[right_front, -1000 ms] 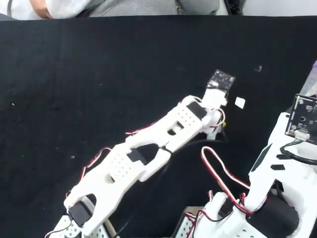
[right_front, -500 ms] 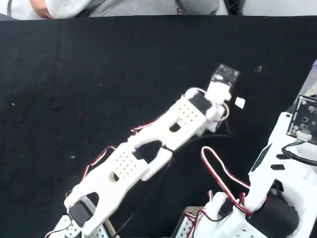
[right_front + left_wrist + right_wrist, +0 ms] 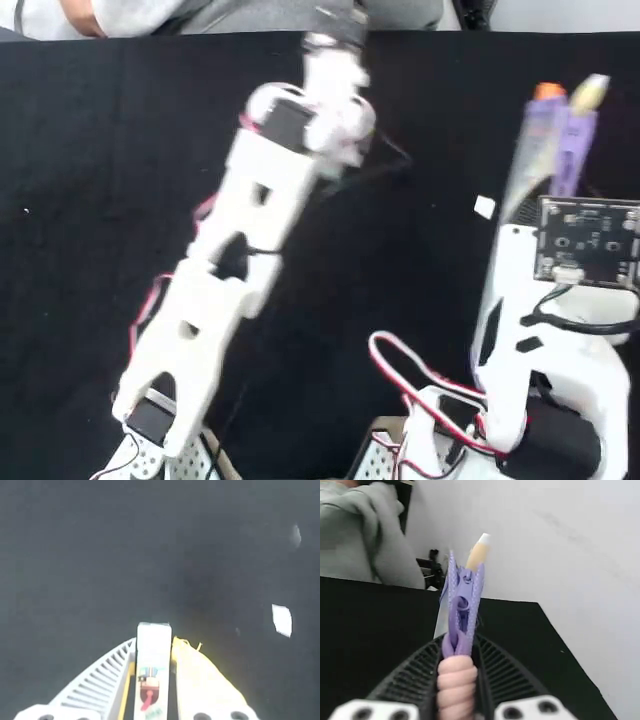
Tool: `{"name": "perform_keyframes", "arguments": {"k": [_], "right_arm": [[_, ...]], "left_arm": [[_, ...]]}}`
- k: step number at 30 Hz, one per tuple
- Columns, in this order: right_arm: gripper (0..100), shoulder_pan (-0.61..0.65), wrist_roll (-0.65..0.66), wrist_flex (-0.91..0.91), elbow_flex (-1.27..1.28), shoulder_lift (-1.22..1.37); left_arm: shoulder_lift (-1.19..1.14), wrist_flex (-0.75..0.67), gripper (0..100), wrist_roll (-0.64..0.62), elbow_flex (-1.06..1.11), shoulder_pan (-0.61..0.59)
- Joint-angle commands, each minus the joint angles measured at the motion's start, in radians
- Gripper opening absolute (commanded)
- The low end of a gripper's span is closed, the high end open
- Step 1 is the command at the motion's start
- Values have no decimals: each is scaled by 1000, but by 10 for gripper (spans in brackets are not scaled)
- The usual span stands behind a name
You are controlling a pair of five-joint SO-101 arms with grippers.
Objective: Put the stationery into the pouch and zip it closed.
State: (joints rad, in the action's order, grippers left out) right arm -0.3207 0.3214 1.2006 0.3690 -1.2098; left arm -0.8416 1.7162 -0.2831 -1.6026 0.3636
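Tabletop [image 3: 100,150]; pouch [image 3: 462,605] in right end effector [image 3: 459,645].

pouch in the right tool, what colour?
Lavender purple. The right wrist view shows it best, with the pouch clamped in the right tool.

Purple pouch [image 3: 462,607], white eraser [image 3: 154,647]

I've got left claw [image 3: 154,641] at the desk's [image 3: 100,150] far edge, eraser [image 3: 154,680] in it. Pouch [image 3: 552,140] stands upright in right claw [image 3: 459,647], scrap [image 3: 484,207] on the desk left of it.
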Motion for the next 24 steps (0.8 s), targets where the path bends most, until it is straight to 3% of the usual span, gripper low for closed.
{"name": "perform_keyframes", "arguments": {"k": [1, 6, 10, 18, 24], "right_arm": [[11, 141, -23, 9, -51, -27], [11, 353, -21, 6, -13, -27], [11, 506, -20, -49, 105, -28], [11, 671, -9, -207, 321, -231], [11, 798, 101, -259, 489, -476]], "left_arm": [[167, 28, 40, -77, -62, -145], [298, 29, 40, -98, -61, -302], [411, 43, 40, -100, -61, -349], [657, 48, 36, -101, -58, -429], [850, 48, 29, -101, 200, -437]]}}
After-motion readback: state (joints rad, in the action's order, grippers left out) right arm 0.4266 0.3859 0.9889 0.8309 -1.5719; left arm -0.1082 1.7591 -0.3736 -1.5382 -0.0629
